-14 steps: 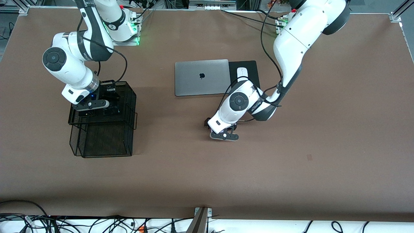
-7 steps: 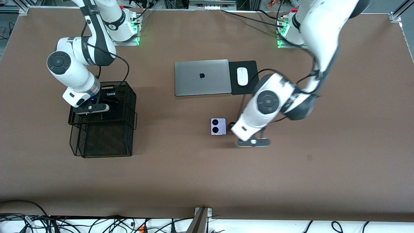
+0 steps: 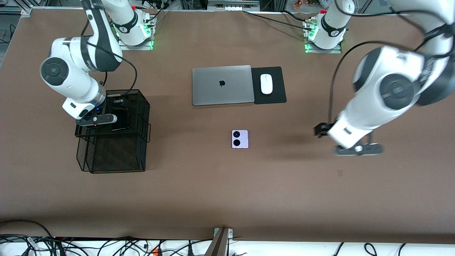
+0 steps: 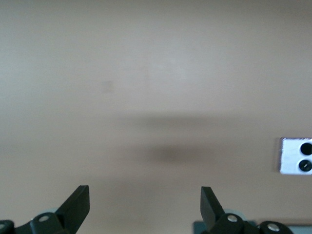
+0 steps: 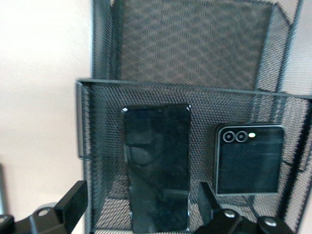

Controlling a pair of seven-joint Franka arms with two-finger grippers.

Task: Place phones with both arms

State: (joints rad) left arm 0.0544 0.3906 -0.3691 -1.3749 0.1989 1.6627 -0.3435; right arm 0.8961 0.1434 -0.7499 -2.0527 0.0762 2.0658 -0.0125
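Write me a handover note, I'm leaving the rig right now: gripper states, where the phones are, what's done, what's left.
Left gripper: fingers open, empty, over bare table toward the left arm's end.
Right gripper: fingers open, empty, over the mesh tray's upper tier.
Long black phone and squarish black phone: lying side by side in that upper tier.
Lilac-white phone: flat on the table, nearer the front camera than the laptop.
Done: two phones in the tray.
Left: probably the lilac-white phone.

Robotics lab: bolted arms [image 3: 89,53], cabling [image 3: 106,245].
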